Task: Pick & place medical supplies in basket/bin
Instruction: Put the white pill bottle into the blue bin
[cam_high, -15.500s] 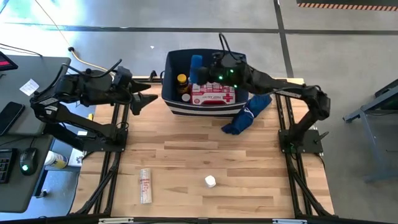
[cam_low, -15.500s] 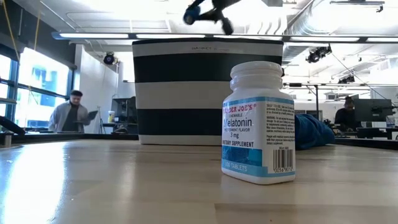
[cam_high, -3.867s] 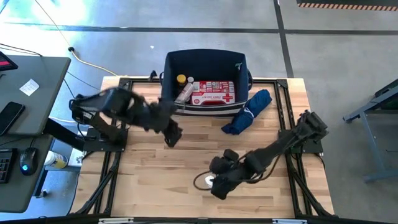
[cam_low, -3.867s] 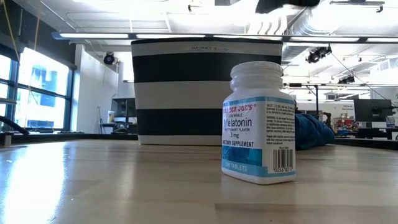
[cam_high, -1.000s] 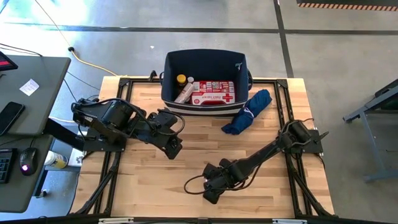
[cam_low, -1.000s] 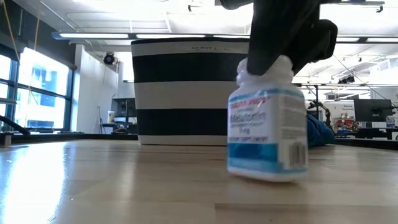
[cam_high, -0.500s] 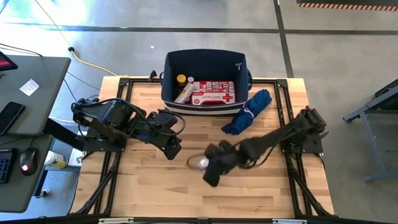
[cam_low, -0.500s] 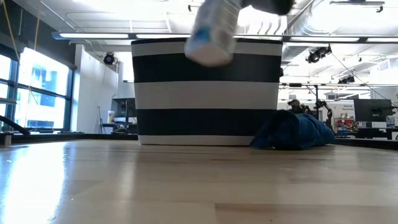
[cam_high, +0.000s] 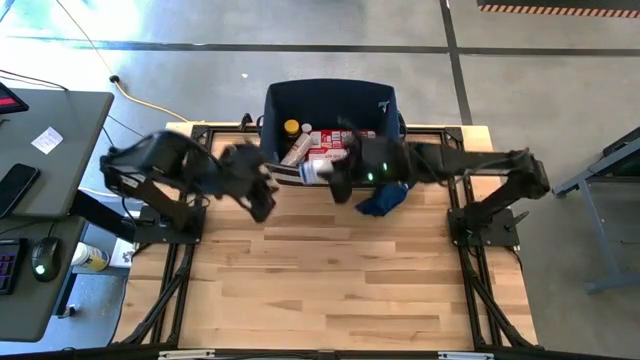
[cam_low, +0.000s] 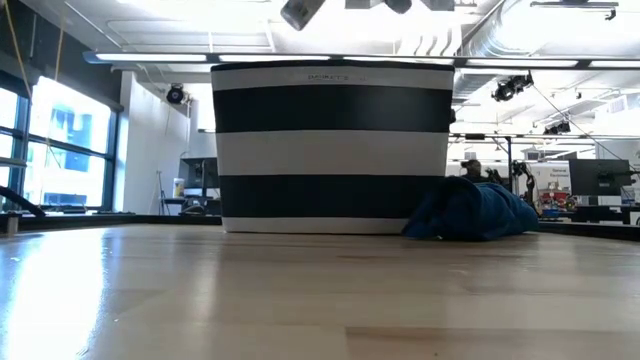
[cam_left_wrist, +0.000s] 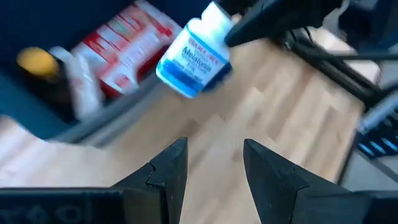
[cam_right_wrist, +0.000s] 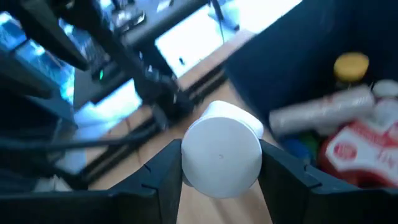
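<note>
My right gripper (cam_high: 332, 176) is shut on a white bottle with a blue label (cam_left_wrist: 194, 59), held in the air by the near left rim of the navy-blue bin (cam_high: 272, 140). The low view shows the striped bin (cam_low: 330, 150) but not the bottle. Inside the bin lie a red-and-white pouch (cam_high: 342, 146), a yellow-capped amber bottle (cam_high: 292, 128) and a pale tube (cam_high: 297, 151). My left gripper (cam_left_wrist: 214, 165) is open with nothing between its fingers, and stands left of the bottle (cam_high: 262, 197). My right gripper pinches the bottle at its cap end (cam_right_wrist: 191, 163) between its two fingers (cam_right_wrist: 163, 171), one on each side. The fingers slant down from the table's right side. The bottle sticks out beyond them, tilted with its base toward the left, lifted clear of table and bin.
A royal-blue fabric bundle (cam_high: 388, 200) lies on the table against the bin's near right corner, partly under my right arm; it also shows in the low view (cam_low: 470, 210). Bare wooden tabletop (cam_high: 330, 280) stretches toward the near edge.
My right gripper has lifted the white bottle off the table's near middle and carried it up and toward the far edge, to the bin's near rim. The bottle has tipped from upright to strongly tilted. My left gripper has gone toward the middle.
</note>
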